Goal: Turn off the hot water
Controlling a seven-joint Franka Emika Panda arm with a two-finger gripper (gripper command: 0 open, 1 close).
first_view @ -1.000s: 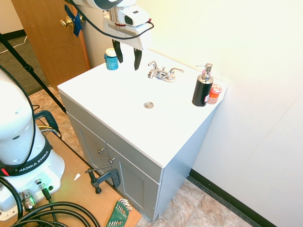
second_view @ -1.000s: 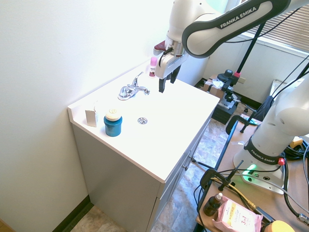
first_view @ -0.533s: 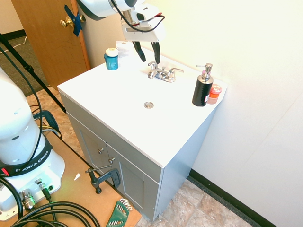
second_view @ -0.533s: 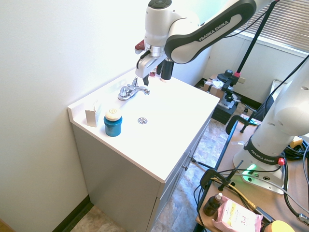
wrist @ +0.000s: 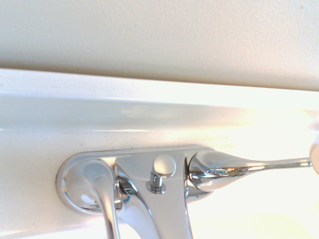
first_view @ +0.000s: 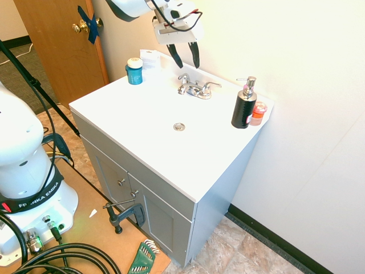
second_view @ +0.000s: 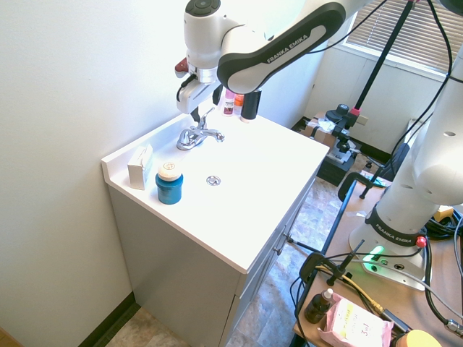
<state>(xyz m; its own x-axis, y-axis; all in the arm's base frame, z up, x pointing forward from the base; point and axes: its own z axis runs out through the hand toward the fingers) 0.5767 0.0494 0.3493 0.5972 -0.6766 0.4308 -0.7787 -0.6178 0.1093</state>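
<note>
In the first exterior view, from the picture's left: there's a brown door (first_view: pixel 57 51), well apart from the gripper (first_view: pixel 189 64), with blue tape (first_view: pixel 91 25) hanging at its knob. Down below the gripper on that side, a dark clamp (first_view: pixel 126 214) grips the bench edge, and a green-cased hex key set (first_view: pixel 142 258) lies in front of it.

Closer in, on the white countertop (first_view: pixel 148 114), stands a blue jar with a pale lid (first_view: pixel 134 72), left of the gripper and lower, a white box (first_view: pixel 150 59) just behind it. And here's the gripper itself, fingers spread, hanging over the back of the basin faucet!

The chrome lever handles are both below it: the left lever handle (first_view: pixel 183 77) close under the fingertips, the right lever handle (first_view: pixel 213 85) lower and off to the right; which one is hot, I can't read from a marking. Between them comes the spout (first_view: pixel 183 89), with the drain (first_view: pixel 179 127) farther down. Right of the gripper, and lower, stands the black pump soap bottle (first_view: pixel 244 108), an orange-and-clear jar (first_view: pixel 258 113) just beside it.
</note>
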